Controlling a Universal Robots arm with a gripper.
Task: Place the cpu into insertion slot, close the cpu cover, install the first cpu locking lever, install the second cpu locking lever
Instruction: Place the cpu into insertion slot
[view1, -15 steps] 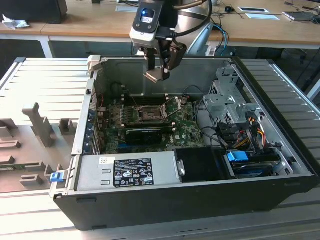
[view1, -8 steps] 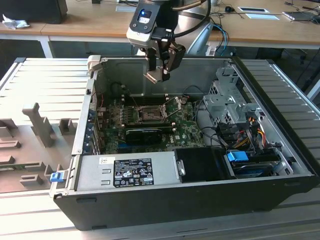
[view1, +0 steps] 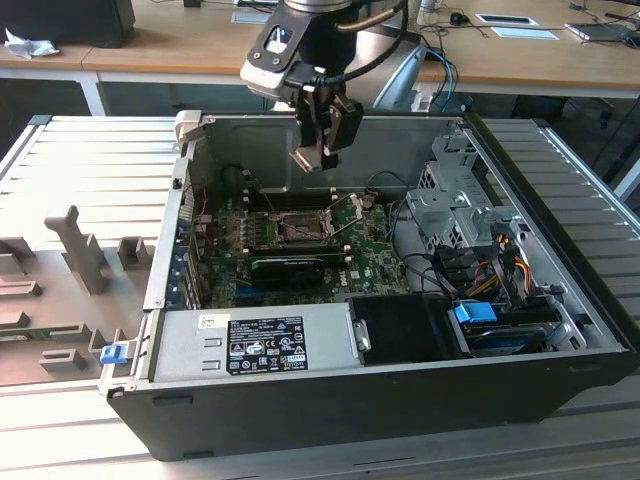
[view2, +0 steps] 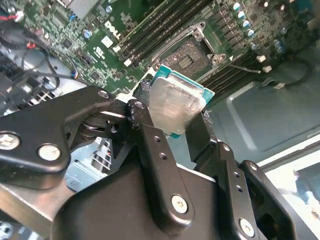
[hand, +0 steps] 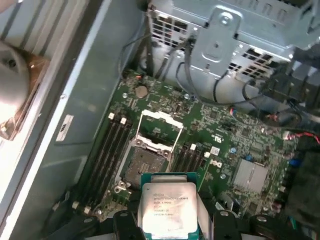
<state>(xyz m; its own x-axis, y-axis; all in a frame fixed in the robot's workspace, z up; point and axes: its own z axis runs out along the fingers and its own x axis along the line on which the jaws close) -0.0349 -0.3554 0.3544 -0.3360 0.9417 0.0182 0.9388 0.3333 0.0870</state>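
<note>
Gripper: black metal two-finger gripper (view1: 318, 155) (view2: 172, 117) (hand: 170, 222), clenched on the cpu. It hangs above the insertion slot inside the open case, clear of the board.
Fingers: black bolted metal fingers (view2: 150, 137) press two opposite edges of the chip, one on each side.
Cpu: small flat square cpu with a dull silver-grey metal top on a green base (view1: 304, 160) (view2: 175, 100) (hand: 169, 207), held in the air above the insertion slot and not touching it. It is tilted in the exterior view.
Insertion slot: square dark insertion slot with a black rim and metal frame (view1: 298, 232) (view2: 189, 55) (hand: 142, 167), its contact field exposed.
Cpu cover: thin square silver-grey metal cpu cover with a large square window (hand: 160, 116), swung open away from the insertion slot and joined to it along one edge.
Memory slots: long narrow black memory slots (hand: 107, 150) (view2: 150, 30), in rows on two opposite sides of the insertion slot.
Motherboard: green printed motherboard (view1: 375, 250) (hand: 225, 135), carrying the insertion slot.
Drive cage: silver perforated sheet-metal drive cage (view1: 450, 200) (hand: 235, 35), to the exterior view's right of the insertion slot.
Power supply: grey metal power supply box with a black label (view1: 250, 345), lower in the exterior view than the insertion slot.
</note>
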